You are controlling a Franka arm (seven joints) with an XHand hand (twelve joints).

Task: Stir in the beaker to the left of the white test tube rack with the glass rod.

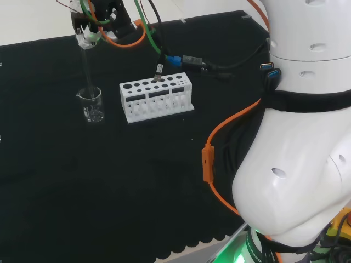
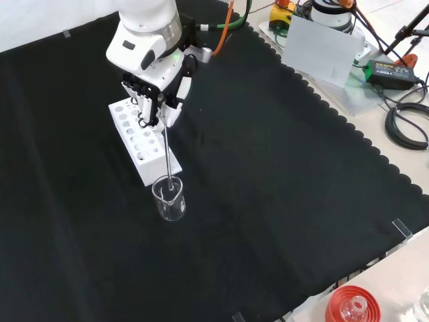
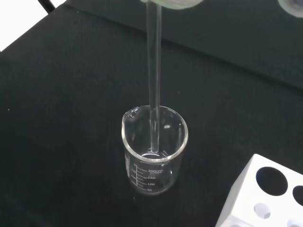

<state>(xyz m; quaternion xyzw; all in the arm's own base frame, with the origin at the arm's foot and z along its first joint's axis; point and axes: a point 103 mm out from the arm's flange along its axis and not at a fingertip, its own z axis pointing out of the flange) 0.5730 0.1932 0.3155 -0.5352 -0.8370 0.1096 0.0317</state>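
Observation:
A clear glass beaker [image 1: 91, 104] [image 2: 169, 198] [image 3: 154, 150] stands on the black cloth, to the left of the white test tube rack [image 1: 157, 97] in the head view. The hand [image 1: 93, 27] [image 2: 153, 100] hangs above the beaker with its fingers curled round the top of a thin glass rod [image 1: 86, 66] [image 2: 167, 157] [image 3: 154, 80]. The rod runs almost straight down and its lower end is inside the beaker, well above the bottom. The beaker looks empty.
The rack [image 2: 143, 141] [image 3: 265, 196] lies close beside the beaker. Orange and black cables [image 1: 186, 57] trail behind the rack. In the front view a red ribbed stand with a flask [image 2: 351, 306] sits at the near edge, with a power brick and cables [image 2: 395, 74] off the cloth.

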